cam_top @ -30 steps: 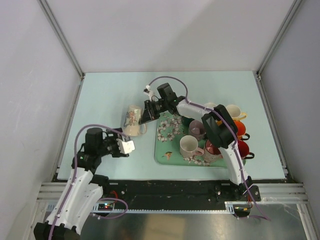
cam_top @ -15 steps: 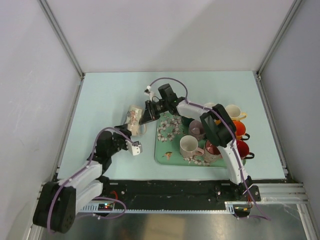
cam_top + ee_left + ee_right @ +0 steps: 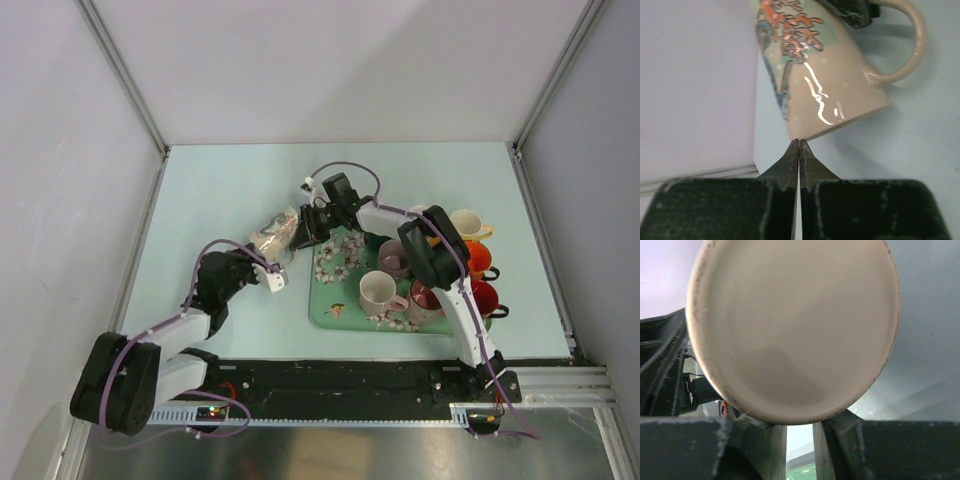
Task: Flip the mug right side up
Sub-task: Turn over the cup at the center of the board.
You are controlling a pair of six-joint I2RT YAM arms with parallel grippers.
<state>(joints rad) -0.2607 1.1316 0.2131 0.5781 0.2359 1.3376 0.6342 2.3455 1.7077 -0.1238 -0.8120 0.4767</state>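
The cream mug (image 3: pixel 274 232) with orange and blue flower print hangs tilted over the table, left of the tray. My right gripper (image 3: pixel 304 226) is shut on it from the tray side. In the left wrist view one dark finger (image 3: pixel 854 14) presses on the mug (image 3: pixel 825 75) beside its handle (image 3: pixel 912 45). One round cream end of the mug (image 3: pixel 790 325) fills the right wrist view and hides the fingertips of the right gripper (image 3: pixel 800 432). My left gripper (image 3: pixel 272 281) is shut and holds nothing; the tips of the left gripper (image 3: pixel 798 143) touch the mug's lower edge.
A green flowered tray (image 3: pixel 335 305) lies right of the mug with a white mug (image 3: pixel 378 290) and a pink mug (image 3: pixel 393 260) on it. Red (image 3: pixel 485 297), orange (image 3: pixel 478 258) and cream (image 3: pixel 468 222) mugs crowd its right side. Enclosure walls ring the table.
My left arm swung in toward the mug and its gripper went from open to shut. The right gripper shifted slightly right and tipped the mug further over.
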